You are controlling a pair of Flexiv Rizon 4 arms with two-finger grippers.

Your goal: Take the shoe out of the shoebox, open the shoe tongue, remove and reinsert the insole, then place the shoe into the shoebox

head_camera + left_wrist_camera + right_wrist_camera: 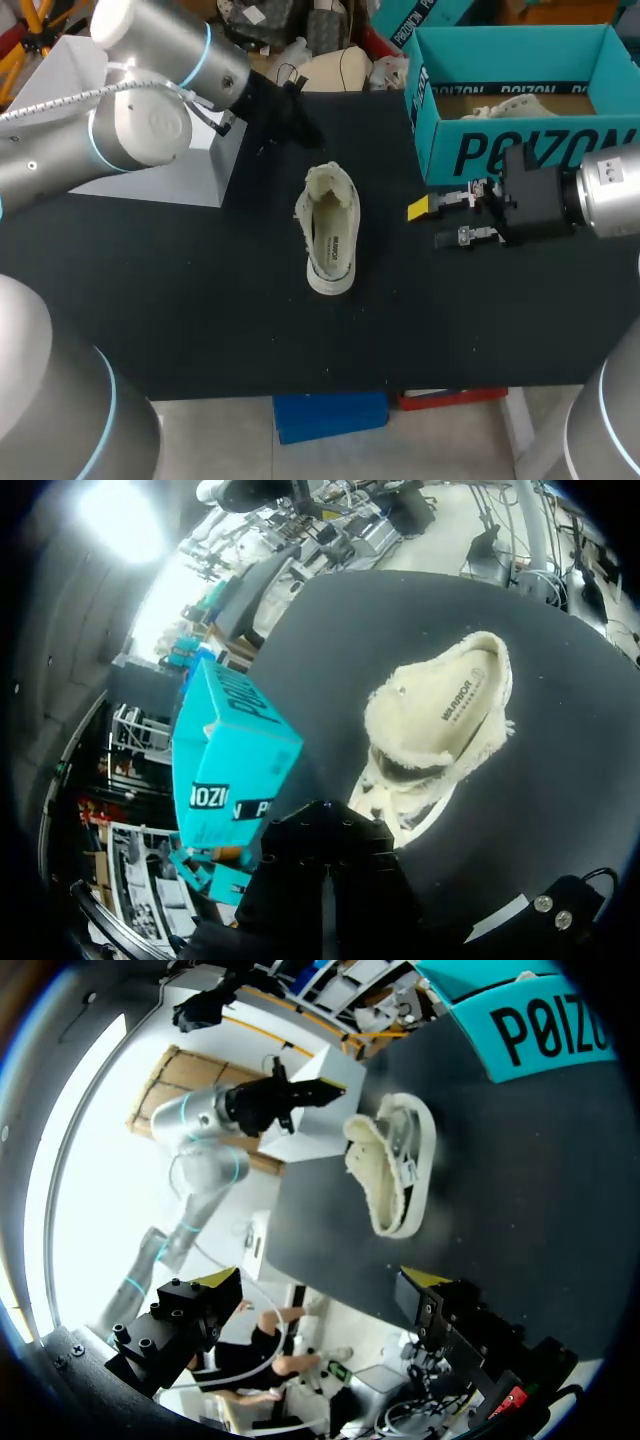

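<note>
A cream shoe (pixel 328 232) lies on the black table (pixel 180 300) mid-table, its opening upward and the insole showing inside. The teal shoebox (pixel 520 150) stands open at the back right, something pale lying in it. My left gripper (pixel 303 128) hangs shut and empty just behind the shoe's toe end; in its wrist view the shoe (pixel 440 730) lies ahead of the dark gripper (pixel 322 832) and the shoebox (pixel 230 750) is off to one side. My right gripper (pixel 432 224) stands open and empty right of the shoe, in front of the box. Its wrist view shows the shoe (pixel 395 1165) well ahead of the spread fingers (pixel 320 1280).
A grey-white block (pixel 195 160) sits at the back left under my left arm. Clutter lines the table's far edge behind the shoe. Bare black table lies in front of and left of the shoe.
</note>
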